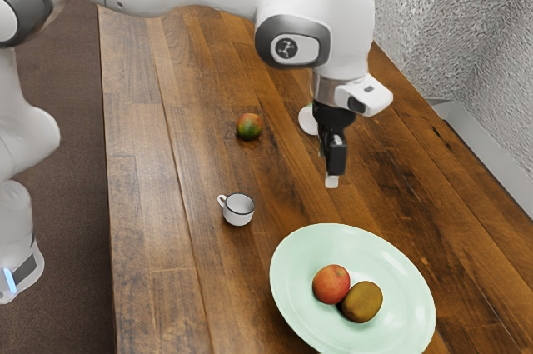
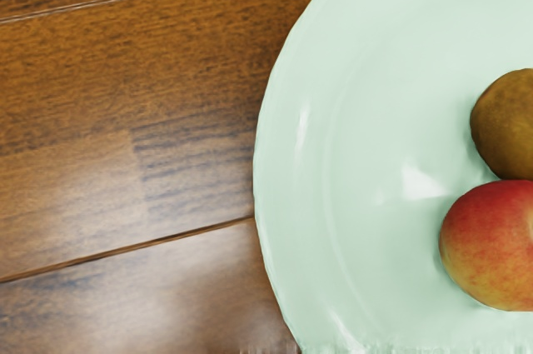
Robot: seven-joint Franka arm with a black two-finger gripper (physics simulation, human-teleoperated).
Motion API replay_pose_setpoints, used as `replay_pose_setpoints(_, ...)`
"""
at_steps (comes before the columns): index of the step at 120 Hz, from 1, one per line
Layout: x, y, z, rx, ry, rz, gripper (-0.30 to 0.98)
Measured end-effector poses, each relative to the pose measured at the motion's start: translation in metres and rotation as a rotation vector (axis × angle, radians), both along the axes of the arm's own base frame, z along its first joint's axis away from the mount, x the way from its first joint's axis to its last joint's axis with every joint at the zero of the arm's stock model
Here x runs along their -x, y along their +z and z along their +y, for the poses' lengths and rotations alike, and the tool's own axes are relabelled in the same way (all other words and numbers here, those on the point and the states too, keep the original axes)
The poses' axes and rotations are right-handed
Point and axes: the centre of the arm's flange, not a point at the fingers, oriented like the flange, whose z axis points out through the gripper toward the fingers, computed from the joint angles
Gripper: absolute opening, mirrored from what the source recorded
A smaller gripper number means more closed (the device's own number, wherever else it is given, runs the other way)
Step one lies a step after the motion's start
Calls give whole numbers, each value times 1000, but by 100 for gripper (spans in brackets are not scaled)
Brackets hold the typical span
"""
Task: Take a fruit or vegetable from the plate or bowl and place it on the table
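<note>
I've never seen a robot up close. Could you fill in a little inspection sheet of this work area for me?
Surface: wooden table, brown planks with visible seams and some shine.
Job's things: pale green plate holding a reddish fruit and a brownish fruit, side by side.
Clutter: white cup with a dark rim; red-and-green fruit on the table; white object partly hidden behind the pincer.
Grippers: one black pincer, hanging above the table; no fruit seen at its tip.
Cables: nothing seen.
Surroundings: rough grey wall and dark brown floor.
</note>
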Motion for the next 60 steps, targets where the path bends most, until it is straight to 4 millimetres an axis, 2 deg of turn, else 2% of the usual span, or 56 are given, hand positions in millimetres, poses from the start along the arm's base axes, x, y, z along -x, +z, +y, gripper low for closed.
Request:
replay_pose_setpoints(11, 17, -4, -56, 0, -105, 0, 69)
replay_pose_setpoints(16, 22, -7, -69, 0, -130, 1, 68)
replay_pose_setpoints(21, 24, -8, -73, 1, -138, 1, 68)
replay_pose_setpoints(29, 20, -10, -64, 1, -121, -1, 68)
replay_pose_setpoints(50, 3, -21, -11, -1, -24, 8, 69)
replay_pose_setpoints(60, 1, -20, -2, 3, -9, 4, 69)
